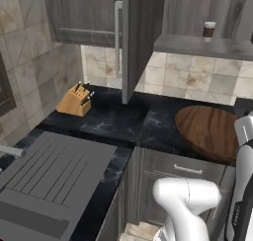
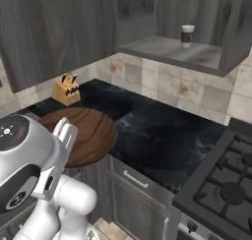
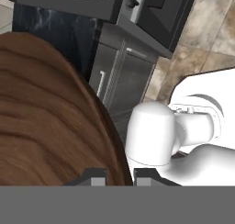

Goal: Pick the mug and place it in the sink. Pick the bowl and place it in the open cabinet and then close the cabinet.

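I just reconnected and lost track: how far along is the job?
Done: I cannot confirm the mug step; no mug shows on the counter or the drainboard. In hand: the end effector is narrowly closed at the rim of the wooden bowl, apparently gripping it, at the counter edge. Left: carrying the bowl to the open cabinet shelf beside the coffee cup, then shutting the cabinet door.

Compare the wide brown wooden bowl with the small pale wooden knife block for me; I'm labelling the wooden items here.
The wide brown wooden bowl is dark, round and shallow; the small pale wooden knife block is light tan, boxy and slanted. The bowl is far wider than the block. The bowl is held in the air near the counter's front edge, while the block stands back by the tiled wall with dark handles sticking out. Both are wood, but only the block rests on the black counter.
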